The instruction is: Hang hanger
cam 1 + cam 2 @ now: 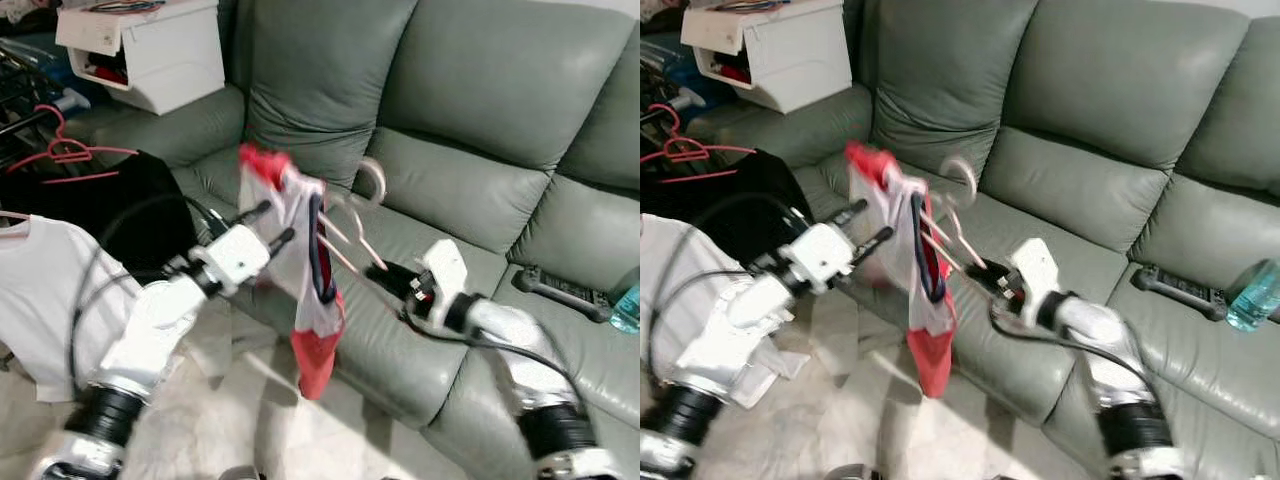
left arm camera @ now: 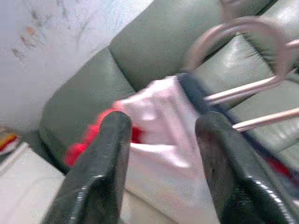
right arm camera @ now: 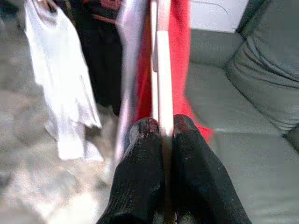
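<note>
A grey-green leather sofa (image 1: 480, 130) fills the room behind, with a white storage box (image 1: 150, 45) on its arm and a remote (image 1: 560, 290) on the seat. White (image 1: 45, 290) and black (image 1: 110, 205) shirts hang at the robot's left. The right gripper (image 3: 161, 133) is clenched on a pale pink hanger (image 1: 350, 235) carrying a red-and-white garment (image 1: 305, 290). The left gripper (image 2: 161, 130), fingers released, is in front of the garment's side.

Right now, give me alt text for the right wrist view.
The right gripper is shut on a pale pink hanger carrying a red and white garment. Behind hang a white T-shirt and the grey-green sofa.
</note>
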`<state>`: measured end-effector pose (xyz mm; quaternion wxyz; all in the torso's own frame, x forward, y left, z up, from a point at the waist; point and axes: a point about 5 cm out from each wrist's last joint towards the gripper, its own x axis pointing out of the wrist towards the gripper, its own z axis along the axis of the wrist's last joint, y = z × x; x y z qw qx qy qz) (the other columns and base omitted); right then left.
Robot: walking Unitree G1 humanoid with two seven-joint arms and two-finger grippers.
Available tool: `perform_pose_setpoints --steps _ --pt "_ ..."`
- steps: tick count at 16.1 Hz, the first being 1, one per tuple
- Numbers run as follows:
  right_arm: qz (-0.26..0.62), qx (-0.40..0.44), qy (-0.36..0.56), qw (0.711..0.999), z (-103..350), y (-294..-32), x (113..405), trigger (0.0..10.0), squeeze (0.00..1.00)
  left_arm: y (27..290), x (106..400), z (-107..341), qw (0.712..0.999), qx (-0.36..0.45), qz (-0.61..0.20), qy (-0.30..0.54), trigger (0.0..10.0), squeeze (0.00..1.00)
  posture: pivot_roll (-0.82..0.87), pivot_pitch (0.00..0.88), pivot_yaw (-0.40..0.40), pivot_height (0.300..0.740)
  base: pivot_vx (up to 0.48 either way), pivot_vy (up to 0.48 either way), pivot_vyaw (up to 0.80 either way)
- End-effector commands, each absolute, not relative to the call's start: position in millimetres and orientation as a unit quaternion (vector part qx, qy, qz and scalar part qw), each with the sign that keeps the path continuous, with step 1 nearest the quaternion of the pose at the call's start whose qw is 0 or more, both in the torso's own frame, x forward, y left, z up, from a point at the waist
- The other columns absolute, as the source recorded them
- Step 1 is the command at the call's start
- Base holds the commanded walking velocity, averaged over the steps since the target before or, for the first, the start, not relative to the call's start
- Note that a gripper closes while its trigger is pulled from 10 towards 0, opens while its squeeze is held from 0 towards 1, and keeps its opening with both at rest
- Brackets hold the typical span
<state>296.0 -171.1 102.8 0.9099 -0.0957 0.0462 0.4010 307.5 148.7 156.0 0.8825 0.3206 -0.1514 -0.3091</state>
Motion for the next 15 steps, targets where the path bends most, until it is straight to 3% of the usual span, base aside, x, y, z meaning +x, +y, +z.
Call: perform_pose_setpoints --steps 1,2,5,6,8,9,10,12,15 --pt "0.422 -0.126 0.039 0.897 105 -175 293 10.0 0.00 160 314 171 0.877 0.340 -0.295 -0.170 10.0 1.00 -0.04 0.000 0.031 0.740 0.000 0.000 0.00" --pt "0.432 -0.139 0.052 0.889 103 -180 289 10.0 0.00 165 316 175 0.873 0.350 -0.292 -0.173 10.0 1.00 -0.04 0.000 0.031 0.740 0.000 0.000 0.00" --pt "0.504 -0.206 0.117 0.831 93 -205 269 10.0 0.00 177 316 164 0.812 0.439 -0.356 -0.146 10.0 1.00 -0.04 0.000 0.041 0.740 0.000 0.000 0.00" --pt "0.508 -0.214 0.122 0.825 93 -208 268 10.0 0.00 177 315 161 0.803 0.446 -0.369 -0.139 10.0 1.00 -0.04 0.000 0.044 0.740 0.000 0.000 0.00" --pt "0.523 -0.253 0.129 0.804 97 -218 270 10.0 0.00 174 302 141 0.741 0.469 -0.469 -0.103 10.0 1.00 -0.05 0.000 0.046 0.740 0.000 0.000 0.00" --pt "0.525 -0.260 0.125 0.801 100 -218 272 10.0 0.00 177 300 134 0.726 0.474 -0.493 -0.077 10.0 0.55 -0.05 0.000 0.046 0.740 0.000 0.000 0.00" --pt "0.533 -0.267 0.121 0.794 102 -217 274 10.0 0.00 182 296 125 0.700 0.479 -0.528 -0.042 10.0 0.00 -0.04 0.000 0.048 0.740 0.000 0.000 0.00" --pt "0.536 -0.270 0.114 0.792 103 -213 277 10.0 0.00 184 297 119 0.691 0.484 -0.536 -0.031 10.0 0.00 -0.04 0.000 0.048 0.740 0.000 0.000 0.00" --pt "0.578 -0.280 0.100 0.760 100 -197 270 10.0 0.00 180 303 110 0.683 0.485 -0.546 -0.013 10.0 0.00 -0.06 0.000 0.052 0.740 0.000 0.000 0.00"
